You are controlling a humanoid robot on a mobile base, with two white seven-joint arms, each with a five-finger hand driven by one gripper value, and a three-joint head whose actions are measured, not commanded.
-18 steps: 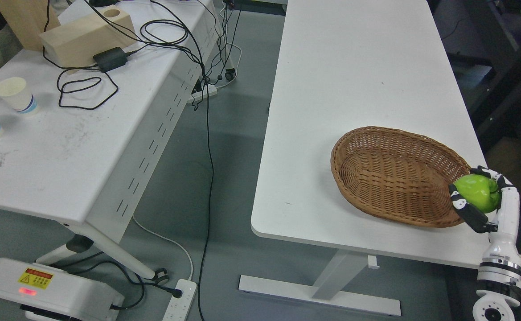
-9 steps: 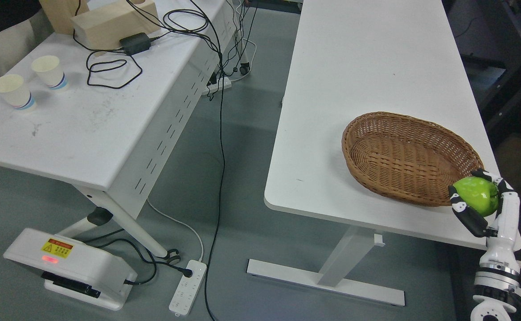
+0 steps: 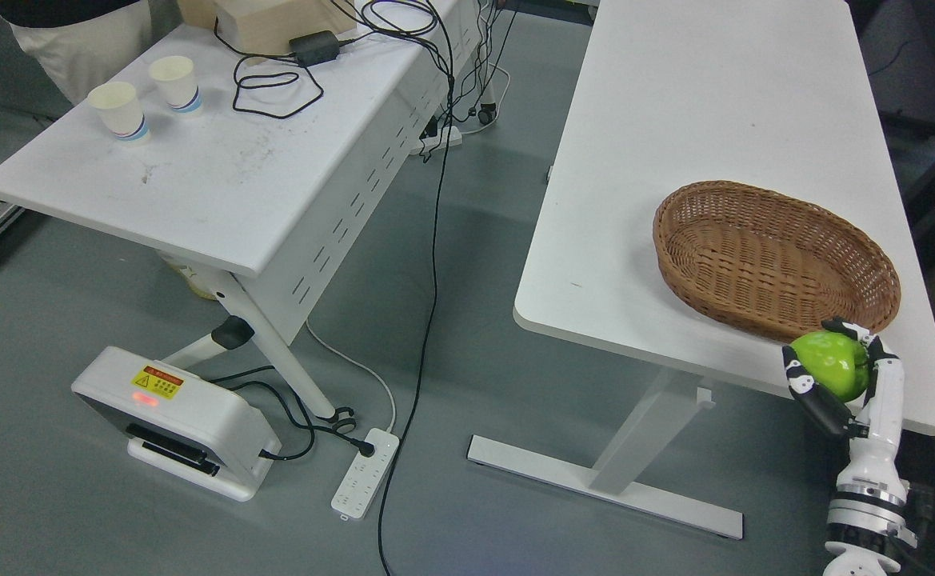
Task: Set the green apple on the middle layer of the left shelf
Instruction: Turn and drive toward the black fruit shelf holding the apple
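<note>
My right hand (image 3: pixel 833 360) is shut on a green apple (image 3: pixel 831 364) and holds it over the near edge of the white table (image 3: pixel 675 120), just in front of an empty wicker basket (image 3: pixel 771 256). The right arm comes up from the lower right corner. The edge of a dark metal rack is in view at the top right. The left hand is not in view.
A second white table (image 3: pixel 219 184) at the left carries two paper cups (image 3: pixel 119 112), a wooden block (image 3: pixel 275 20), a power adapter and cables. A cable hangs down to a power strip (image 3: pixel 365 474) on the grey floor. A white device (image 3: pixel 175 420) sits beside it. A person stands at the top left.
The whole picture has shifted: the camera has turned left and back, so both tables slide right and up. The right hand keeps its hold on the apple near the basket.
</note>
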